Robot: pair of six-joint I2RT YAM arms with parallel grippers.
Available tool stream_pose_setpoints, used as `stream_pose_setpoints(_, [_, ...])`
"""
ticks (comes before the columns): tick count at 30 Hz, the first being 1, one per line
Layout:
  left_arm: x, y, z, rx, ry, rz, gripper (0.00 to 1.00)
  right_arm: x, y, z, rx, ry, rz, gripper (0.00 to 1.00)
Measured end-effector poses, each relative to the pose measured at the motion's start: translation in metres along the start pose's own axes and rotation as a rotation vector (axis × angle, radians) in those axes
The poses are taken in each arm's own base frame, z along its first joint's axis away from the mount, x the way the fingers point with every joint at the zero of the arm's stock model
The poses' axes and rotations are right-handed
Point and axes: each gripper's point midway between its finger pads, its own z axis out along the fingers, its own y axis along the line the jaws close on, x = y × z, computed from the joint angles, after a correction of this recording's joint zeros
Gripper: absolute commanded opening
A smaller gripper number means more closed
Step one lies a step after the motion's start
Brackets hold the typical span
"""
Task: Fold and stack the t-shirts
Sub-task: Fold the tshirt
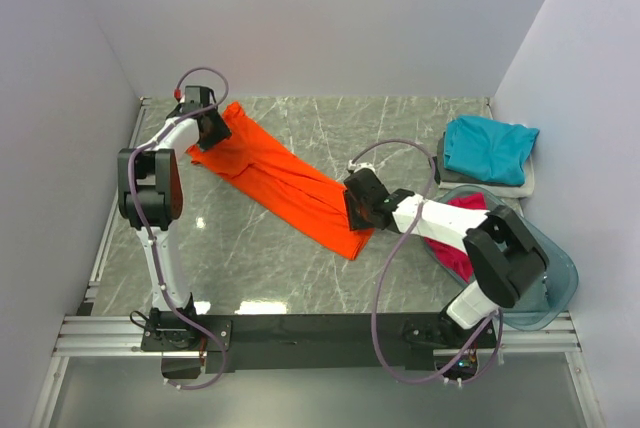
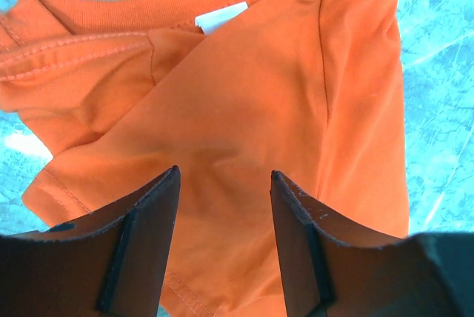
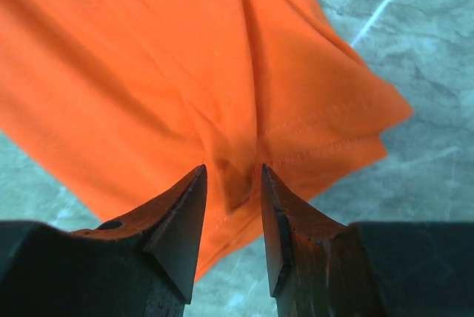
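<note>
The bright orange t-shirt (image 1: pixel 283 180) lies on the table as a long folded strip, running from the far left to the middle. My left gripper (image 1: pixel 212 128) is open over its collar end, with its fingers either side of flat cloth (image 2: pixel 222 109). My right gripper (image 1: pixel 355 216) is at the hem end. Its jaws are drawn in on a raised pucker of orange cloth (image 3: pixel 233 161). The teal t-shirt (image 1: pixel 488 148) lies folded at the far right on a pale whitish one (image 1: pixel 525 186). The magenta-pink t-shirt (image 1: pixel 455 248) is in the tub.
A clear bluish plastic tub (image 1: pixel 545 278) stands at the near right, partly under my right arm. White walls close in the table on the left, back and right. A black rail (image 1: pixel 320 328) runs along the near edge.
</note>
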Motion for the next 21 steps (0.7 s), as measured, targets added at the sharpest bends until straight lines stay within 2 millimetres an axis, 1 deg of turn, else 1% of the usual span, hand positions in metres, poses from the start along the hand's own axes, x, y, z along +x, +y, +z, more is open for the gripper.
stream_pose_setpoints(2, [0.001,0.0,0.0,0.001,0.004,0.001,0.58,0.001,0.0,0.006,0.004,0.01,-0.013,0.41])
stream_pose_setpoints(6, [0.003,-0.002,0.0,0.01,0.01,0.002,0.58,-0.002,0.004,0.015,0.0,0.011,-0.03,0.25])
stream_pose_setpoints(7, [0.004,-0.003,0.0,0.012,0.012,0.003,0.58,-0.003,0.005,0.016,-0.003,0.008,-0.031,0.18])
stream_pose_setpoints(8, [0.004,-0.003,0.0,0.013,0.013,0.003,0.58,-0.003,0.005,0.016,-0.005,0.008,-0.035,0.15])
stream_pose_setpoints(9, [0.004,-0.003,-0.001,0.014,0.013,0.004,0.58,-0.004,0.005,0.016,-0.007,0.006,-0.037,0.07])
stream_pose_setpoints(12, [0.004,-0.004,0.0,0.015,0.014,0.004,0.58,-0.006,0.007,0.013,-0.02,-0.003,-0.048,0.01])
stream_pose_setpoints(18, [0.002,-0.005,0.0,0.014,0.016,0.005,0.58,-0.013,0.011,0.002,-0.05,-0.03,-0.082,0.0])
stream_pose_setpoints(21, [-0.003,-0.009,0.005,0.016,0.012,0.007,0.58,-0.007,0.014,0.0,-0.054,-0.008,-0.113,0.0])
